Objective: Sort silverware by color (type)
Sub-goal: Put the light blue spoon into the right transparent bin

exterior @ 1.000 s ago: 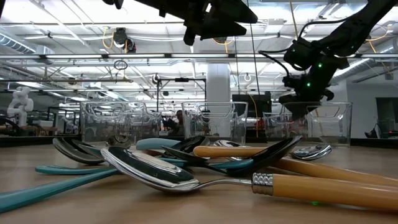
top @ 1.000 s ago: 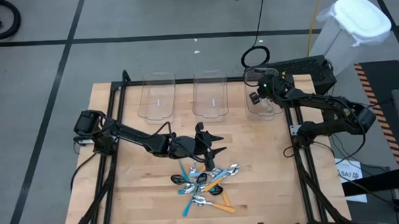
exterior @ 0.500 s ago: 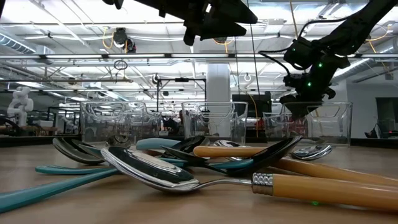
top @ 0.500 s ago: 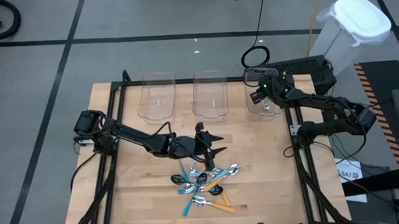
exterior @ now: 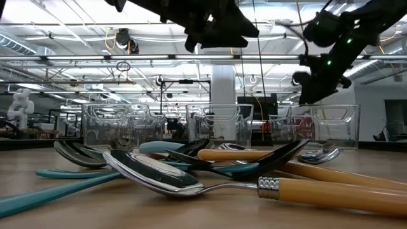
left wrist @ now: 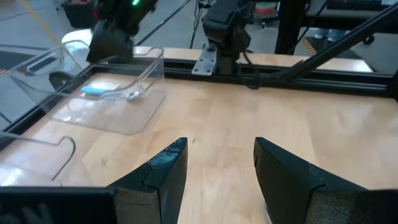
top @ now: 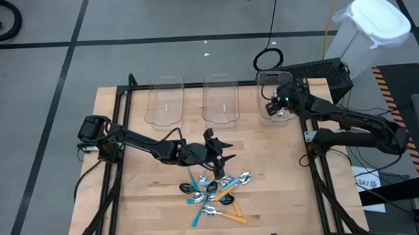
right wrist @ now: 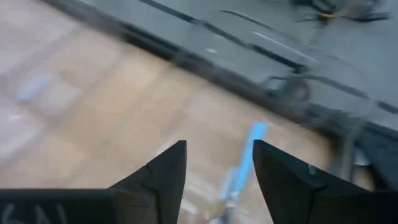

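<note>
The silverware lies in a loose heap point(top: 216, 191) near the table's front middle: spoons with orange point(exterior: 331, 191), teal point(exterior: 63, 184) and light-blue handles, crossing one another. One light-blue spoon point(left wrist: 106, 91) lies inside the far right clear bin point(top: 276, 93). It also shows as a blue handle point(right wrist: 247, 155) below my right gripper. My left gripper point(top: 225, 150) hangs open above the heap's far side, nothing between its fingers point(left wrist: 168, 165). My right gripper point(top: 271, 108) is open above the right bin's near end, holding nothing.
Two more clear bins point(top: 165, 102) point(top: 219, 99) stand in a row along the far edge, left of the right bin. A black frame rail point(top: 314, 162) runs along each side of the wooden table. Bare wood lies between the bins and the heap.
My right gripper has risen and shifted a little over the right bin toward the table's near edge, tipping as it went. The light-blue spoon stays in the bin. My left gripper has kept still above the heap.
</note>
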### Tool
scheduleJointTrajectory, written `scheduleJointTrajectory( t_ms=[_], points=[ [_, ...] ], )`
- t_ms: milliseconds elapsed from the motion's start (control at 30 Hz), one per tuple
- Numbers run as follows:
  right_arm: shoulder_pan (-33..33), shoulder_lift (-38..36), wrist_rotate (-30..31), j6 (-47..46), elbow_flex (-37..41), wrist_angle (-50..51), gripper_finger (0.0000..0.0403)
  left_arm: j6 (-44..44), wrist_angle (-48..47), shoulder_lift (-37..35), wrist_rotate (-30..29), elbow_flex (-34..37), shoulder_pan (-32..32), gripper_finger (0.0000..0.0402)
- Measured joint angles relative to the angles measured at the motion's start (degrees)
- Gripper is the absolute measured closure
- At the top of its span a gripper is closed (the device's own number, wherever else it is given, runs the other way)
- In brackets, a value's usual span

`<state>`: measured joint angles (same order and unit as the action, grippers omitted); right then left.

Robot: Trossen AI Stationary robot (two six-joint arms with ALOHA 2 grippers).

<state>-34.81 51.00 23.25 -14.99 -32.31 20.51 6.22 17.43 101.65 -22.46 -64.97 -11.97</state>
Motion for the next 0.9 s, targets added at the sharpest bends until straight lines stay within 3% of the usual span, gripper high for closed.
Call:
scheduleJointTrajectory(
  t_ms=[100,400,733,900],
  points=[
    [4.1,-4.3,-3.9,-2.7,0.0,0.5,0.0222,0.2,-1.3,0.0,0.0,0.0,0.1,0.0218],
    [20.3,-12.0,-4.1,-9.1,0.0,1.2,0.0222,2.4,-9.7,-0.2,0.0,0.0,0.1,0.0218],
    [38.1,-10.6,-3.8,-17.0,0.0,0.2,0.0222,9.3,-17.0,-1.9,0.0,0.0,0.1,0.0218],
    [47.6,-8.1,-0.4,-20.0,0.0,-2.3,0.0222,9.6,-19.4,-2.4,0.0,0.0,-0.7,0.0218]
  ],
)
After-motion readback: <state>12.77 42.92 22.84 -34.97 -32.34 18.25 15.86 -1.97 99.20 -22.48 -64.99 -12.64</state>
